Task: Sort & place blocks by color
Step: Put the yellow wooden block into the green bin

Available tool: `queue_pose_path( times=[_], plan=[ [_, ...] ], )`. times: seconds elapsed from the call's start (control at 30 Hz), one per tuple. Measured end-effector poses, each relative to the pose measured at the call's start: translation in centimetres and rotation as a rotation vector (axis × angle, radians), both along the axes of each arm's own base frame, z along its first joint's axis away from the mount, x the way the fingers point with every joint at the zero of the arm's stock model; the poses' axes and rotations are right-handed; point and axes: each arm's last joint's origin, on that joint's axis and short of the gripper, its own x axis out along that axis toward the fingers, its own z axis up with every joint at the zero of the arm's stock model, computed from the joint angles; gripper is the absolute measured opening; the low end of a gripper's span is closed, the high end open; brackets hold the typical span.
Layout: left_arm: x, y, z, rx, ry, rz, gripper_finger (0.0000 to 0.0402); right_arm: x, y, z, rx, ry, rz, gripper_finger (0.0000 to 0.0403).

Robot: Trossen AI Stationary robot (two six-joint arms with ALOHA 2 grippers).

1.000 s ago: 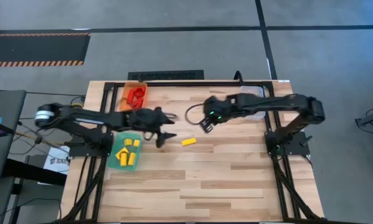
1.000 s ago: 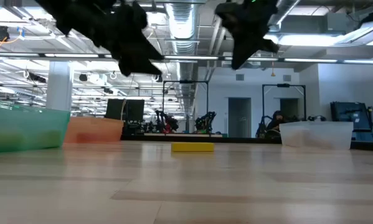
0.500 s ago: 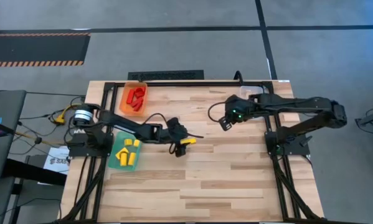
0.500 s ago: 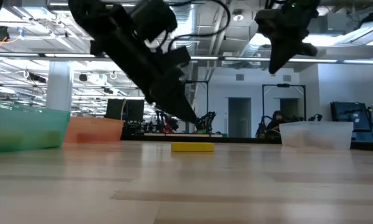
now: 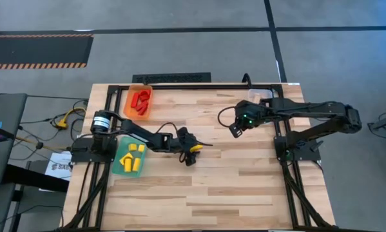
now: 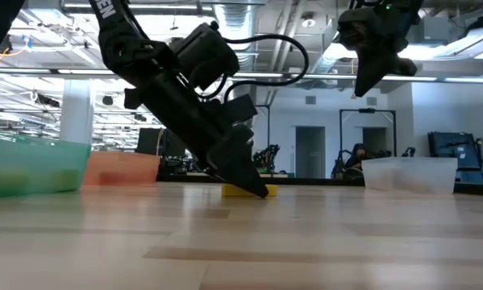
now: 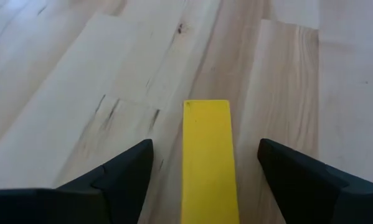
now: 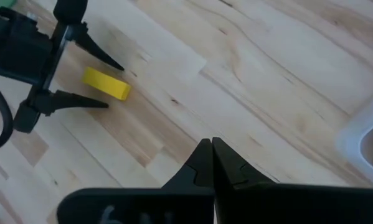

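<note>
A yellow bar block [image 7: 208, 163] lies flat on the wooden table near its middle [image 5: 196, 147]. My left gripper [image 7: 205, 143] is open and low over it. One finger [image 7: 121, 171] stands on each long side of the bar, with a gap on both sides and no touch. The low view shows its fingers [image 6: 249, 173] slanting down to the block [image 6: 243, 192]. My right gripper [image 8: 211, 163] is shut, holds nothing and hangs high over the table's right half [image 5: 234, 129]. The other blocks lie in bins.
An orange bin [image 5: 129, 96] at the far left holds red blocks [image 5: 140, 100]. A teal bin [image 5: 119, 169] near the left edge holds yellow blocks [image 5: 133, 156]. A clear bin [image 5: 260, 96] stands at the far right. Bare wood lies toward the near edge.
My left gripper has come down and toward the table's right, from beside the teal bin to the yellow block, tipping its fingers steeper; they now straddle the block. My right gripper has drawn back toward the right edge. The block has not moved.
</note>
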Motion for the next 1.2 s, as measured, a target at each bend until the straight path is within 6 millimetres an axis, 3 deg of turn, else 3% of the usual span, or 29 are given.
queue_pose_path(
  times=[0.13, 0.3, 0.37, 0.47, 0.57, 0.67, 0.8, 0.87, 1.0, 1.2],
  plan=[
    [0.0, -0.6, 0.0, -0.002, -0.002, -0.022, 0.0225, 0.0, 0.0, 0.0, 0.0, 0.0, 0.001, 0.0003],
    [-0.4, -0.9, 0.2, -0.059, 0.042, -0.016, 0.0069, 0.0, 0.0, 0.0, 0.001, 0.0, 0.001, 0.0004],
    [-0.8, -0.7, 1.1, -0.079, 0.063, -0.038, 0.007, 0.0, 0.0, 0.0, 0.001, -0.001, 0.001, 0.0006],
    [-2.3, -0.3, 3.9, -0.057, 0.104, -0.079, 0.007, 0.1, 0.0, 0.1, -0.001, -0.015, 0.001, 0.0005],
    [-4.3, 0.4, 10.0, 0.0, 0.024, -0.057, 0.007, 0.4, -0.1, 0.3, -0.007, -0.052, 0.0, 0.0003],
    [-8.2, 0.7, 13.9, 0.004, 0.063, 0.008, 0.007, 0.9, -0.2, 0.4, -0.013, -0.09, -0.001, 0.0004],
    [-13.7, 0.0, 17.5, -0.114, 0.058, 0.185, 0.007, 1.6, -0.5, 0.3, -0.027, -0.124, 0.004, 0.0004],
    [-16.3, -0.5, 17.7, -0.143, 0.065, 0.296, 0.007, 2.0, -0.7, 0.2, -0.033, -0.133, 0.005, 0.0003],
    [-20.0, -1.8, 16.0, -0.252, 0.058, 0.505, 0.007, 2.9, -0.8, -0.1, -0.037, -0.16, 0.009, 0.0004],
    [-23.0, -3.5, 12.0, -0.344, 0.102, 0.649, 0.007, 3.7, -0.8, -0.3, -0.018, -0.196, 0.027, 0.0004]
  ],
)
